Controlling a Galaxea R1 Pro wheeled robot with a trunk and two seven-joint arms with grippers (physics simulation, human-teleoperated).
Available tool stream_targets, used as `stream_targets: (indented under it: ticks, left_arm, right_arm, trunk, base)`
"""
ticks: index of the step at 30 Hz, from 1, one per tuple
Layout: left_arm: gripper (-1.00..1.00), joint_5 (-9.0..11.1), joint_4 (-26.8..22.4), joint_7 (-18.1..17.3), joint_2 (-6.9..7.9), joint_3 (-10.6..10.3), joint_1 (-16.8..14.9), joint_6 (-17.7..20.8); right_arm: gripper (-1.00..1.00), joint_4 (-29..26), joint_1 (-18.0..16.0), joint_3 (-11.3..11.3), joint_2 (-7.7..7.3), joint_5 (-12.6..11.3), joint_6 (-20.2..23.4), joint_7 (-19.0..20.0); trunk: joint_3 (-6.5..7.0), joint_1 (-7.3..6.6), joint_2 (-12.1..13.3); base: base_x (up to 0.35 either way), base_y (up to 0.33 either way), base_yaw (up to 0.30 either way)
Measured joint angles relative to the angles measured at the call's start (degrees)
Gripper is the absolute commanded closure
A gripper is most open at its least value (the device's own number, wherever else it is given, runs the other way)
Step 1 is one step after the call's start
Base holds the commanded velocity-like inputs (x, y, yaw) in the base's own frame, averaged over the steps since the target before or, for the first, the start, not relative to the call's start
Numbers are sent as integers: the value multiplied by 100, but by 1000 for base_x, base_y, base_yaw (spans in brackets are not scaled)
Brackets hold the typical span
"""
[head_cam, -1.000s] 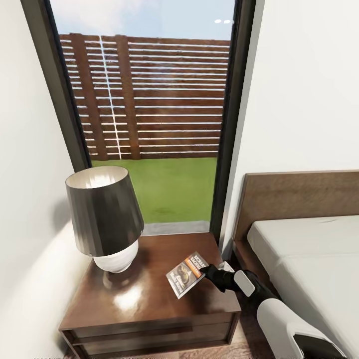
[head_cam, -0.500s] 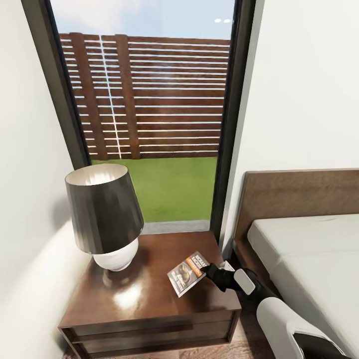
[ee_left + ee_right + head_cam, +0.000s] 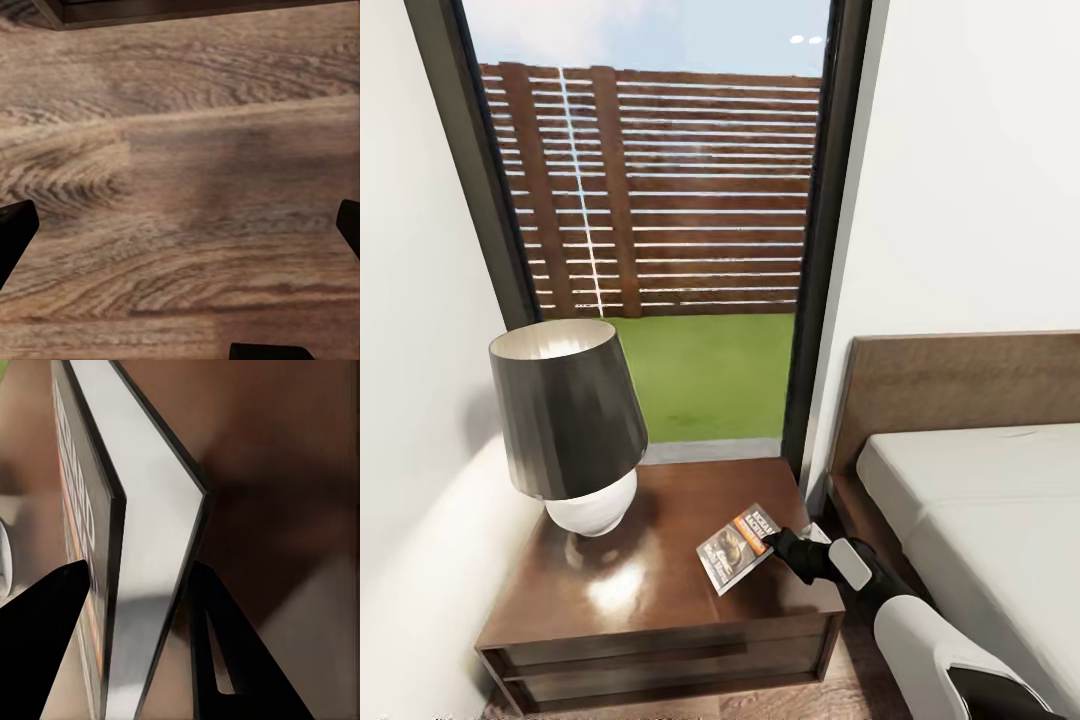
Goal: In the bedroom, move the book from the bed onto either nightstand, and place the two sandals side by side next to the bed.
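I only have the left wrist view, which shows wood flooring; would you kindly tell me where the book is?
Observer: The book is over the nightstand, near its bed-side edge.
Operator: Thank you. Has the right arm let go of it?
Observer: No, the right pincer is shut on the book, one finger on each cover.
Operator: Is anything else on that nightstand?
Observer: Yes, a lamp with a dark shade stands at its far left, apart from the book.
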Motion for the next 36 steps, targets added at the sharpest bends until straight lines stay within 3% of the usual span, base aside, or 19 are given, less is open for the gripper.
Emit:
stream_targets:
  ticks: [6, 23, 36]
  left_arm:
    - [-100, 0, 0, 0, -2, 0, 0, -3]
    - [-100, 0, 0, 0, -7, -7, 0, -6]
    - [-100, 0, 0, 0, -22, -9, 0, -7]
  right_arm:
    - [100, -1, -28, -3, 7, -9, 0, -4]
    - [100, 9, -180, -1, 27, -7, 7, -12]
    - [100, 13, -233, -3, 23, -9, 8, -12]
  trunk:
    - [0, 1, -2]
    - [-233, 286, -521]
    - [-234, 286, -523]
  base:
    - [0, 0, 0]
    - [0, 0, 0]
    - [0, 0, 0]
